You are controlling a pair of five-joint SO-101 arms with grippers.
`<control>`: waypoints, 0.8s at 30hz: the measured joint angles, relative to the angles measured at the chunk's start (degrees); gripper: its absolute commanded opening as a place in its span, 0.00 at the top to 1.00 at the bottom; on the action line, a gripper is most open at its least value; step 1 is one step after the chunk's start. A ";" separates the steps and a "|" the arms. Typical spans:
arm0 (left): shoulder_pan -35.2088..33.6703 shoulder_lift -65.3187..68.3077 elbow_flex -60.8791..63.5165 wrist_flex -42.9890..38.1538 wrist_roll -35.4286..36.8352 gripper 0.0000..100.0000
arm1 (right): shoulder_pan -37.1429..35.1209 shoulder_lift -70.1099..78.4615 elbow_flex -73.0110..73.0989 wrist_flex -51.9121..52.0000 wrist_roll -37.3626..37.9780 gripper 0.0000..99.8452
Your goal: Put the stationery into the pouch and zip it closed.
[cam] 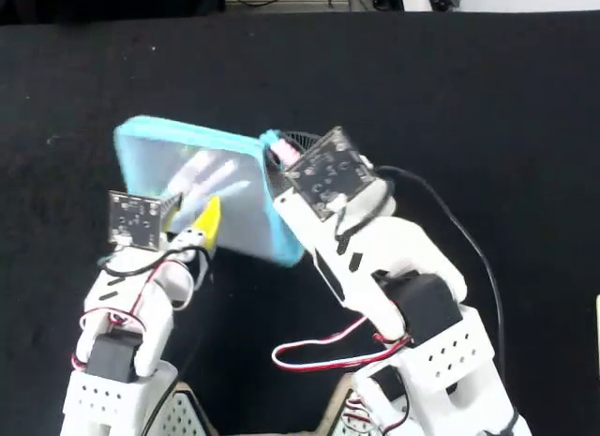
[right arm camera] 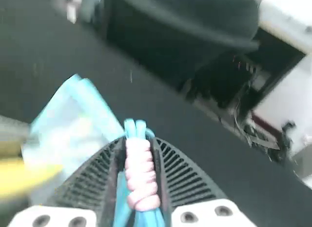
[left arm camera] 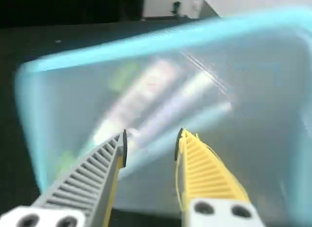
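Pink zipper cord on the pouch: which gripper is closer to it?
Right. The right gripper is shut on the pink zipper cord at the pouch corner. The left gripper is open over the pouch's clear side, away from the cord.

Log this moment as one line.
translucent blue-edged pouch: stationery inside | left end effector: open, at pouch's near edge | right end effector: shut on pink braided zip pull

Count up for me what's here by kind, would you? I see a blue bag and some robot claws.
Pouch: 1
Pink zip cord: 1
Grippers: 2, the left gripper and the right gripper
Stationery in the pouch: too blurred to count
Total, stationery aside: 4
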 measured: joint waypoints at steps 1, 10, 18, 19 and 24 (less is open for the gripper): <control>1.05 0.09 0.00 0.00 0.00 0.81 | 0.00 0.00 0.00 -1.05 -0.97 0.99; 11.08 0.09 0.00 -2.11 0.00 0.81 | -1.93 2.46 0.00 -7.47 -2.64 0.99; 12.04 0.09 0.00 -5.36 0.00 0.81 | -4.04 3.08 -6.86 -7.56 -2.64 0.99; 12.31 0.09 0.00 -5.36 0.00 0.81 | -4.04 3.16 -7.65 -7.56 -2.64 0.99; 12.40 0.18 -0.35 -5.36 2.20 0.81 | -3.87 3.16 -8.18 -7.91 -2.64 0.99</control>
